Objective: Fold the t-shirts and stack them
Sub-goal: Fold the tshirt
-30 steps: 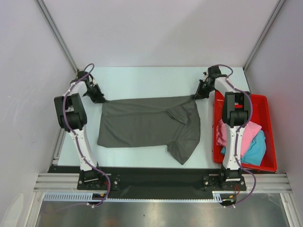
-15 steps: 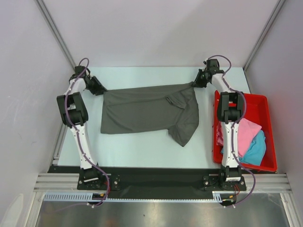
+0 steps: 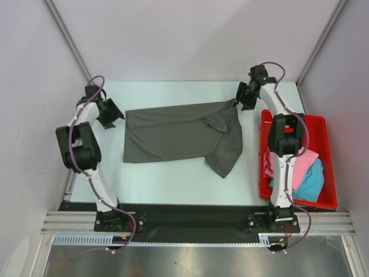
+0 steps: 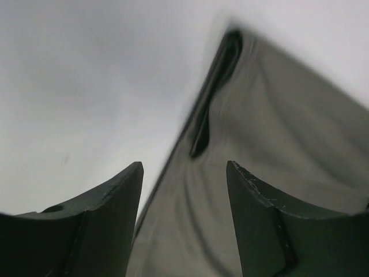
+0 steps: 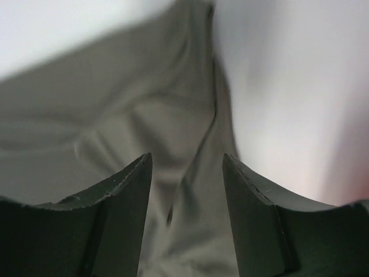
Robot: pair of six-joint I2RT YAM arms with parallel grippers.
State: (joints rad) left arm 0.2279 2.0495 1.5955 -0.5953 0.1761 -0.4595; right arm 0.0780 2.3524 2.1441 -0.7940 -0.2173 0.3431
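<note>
The dark charcoal-grey t-shirt [image 3: 173, 135] lies spread on the pale table, one sleeve folded over near its right side. My left gripper [image 3: 112, 113] is open just left of the shirt's far left corner, holding nothing. In the left wrist view the gripper [image 4: 184, 167] stands above the cloth's edge [image 4: 259, 115]. My right gripper [image 3: 240, 101] is open at the shirt's far right corner. In the right wrist view its jaws [image 5: 187, 157] are apart over wrinkled grey cloth [image 5: 115, 104]. A pink t-shirt [image 3: 302, 164] and a turquoise t-shirt [image 3: 311, 182] lie bunched in the tray.
The red plastic tray [image 3: 330, 167] sits at the right edge of the table, beside the right arm. Grey walls and metal frame posts close in the back and both sides. A black strip runs along the near edge by the arm bases.
Both grippers were shut on the grey shirt's far corners and have opened, letting it go. The left gripper has drawn away to the left. The shirt now rests flat.
</note>
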